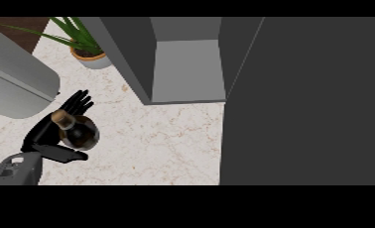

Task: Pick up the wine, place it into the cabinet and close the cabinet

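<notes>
From the head view, only 1 hand shows: the left hand (41, 131), coming in at the lower left on its grey forearm (18, 170). It is open around the wine bottle (81, 134), which sits between the thumb and the fingers (78, 101). The thumb hooks round the lower side of the dark, rounded body, while the fingers reach up past the neck and are only slightly bent. The bottle is seen almost from above, its brown top (62, 119) lying toward the upper left of the body and against the palm. I cannot tell whether the bottle's base is touching the counter (161, 138) or is held off it. The counter is pale marble with thin brown veins. The cabinet (132, 48) stands well apart from the bottle, up and to the right, with dark grey walls and a lighter grey inside (187, 68) that holds nothing visible. It is open, and its door (307, 103) is swung out as a wide dark panel filling the right side of the view. At the upper left a green plant (73, 32) grows from a terracotta pot (92, 60) just beside the cabinet's left wall. A rounded grey appliance (22, 83) sits at the left edge, near the fingertips. The right hand is out of sight
</notes>
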Controlling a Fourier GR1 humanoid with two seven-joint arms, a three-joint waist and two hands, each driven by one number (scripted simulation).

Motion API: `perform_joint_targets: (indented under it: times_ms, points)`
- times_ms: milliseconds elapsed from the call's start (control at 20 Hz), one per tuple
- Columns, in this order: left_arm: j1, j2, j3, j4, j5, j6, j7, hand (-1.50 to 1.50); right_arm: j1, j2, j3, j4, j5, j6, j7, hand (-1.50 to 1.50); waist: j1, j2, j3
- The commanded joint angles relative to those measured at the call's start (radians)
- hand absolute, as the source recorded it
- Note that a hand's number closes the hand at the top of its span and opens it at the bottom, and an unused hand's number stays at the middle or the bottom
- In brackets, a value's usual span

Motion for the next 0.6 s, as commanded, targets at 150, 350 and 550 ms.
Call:
perform_joint_targets:
  times_ms: [150, 350, 550]
  points:
    - [-0.041, -0.014, -0.067, 0.057, 0.025, -0.257, -0.107, 1.5, 0.019, -0.009, 0.0, -0.095, -0.043, -0.013, 0.036, -1.5, -0.006, 0.0, 0.0]
    - [-0.015, -0.026, -0.115, 0.068, 0.013, -0.257, -0.129, 1.5, 0.031, -0.029, -0.015, -0.096, -0.063, 0.004, 0.039, -1.5, -0.004, 0.0, 0.0]
    - [-0.007, -0.024, -0.183, -0.041, -0.068, -0.103, -0.271, 1.5, 0.039, -0.03, -0.036, -0.096, -0.051, -0.012, 0.042, -1.5, 0.007, -0.004, 0.0]
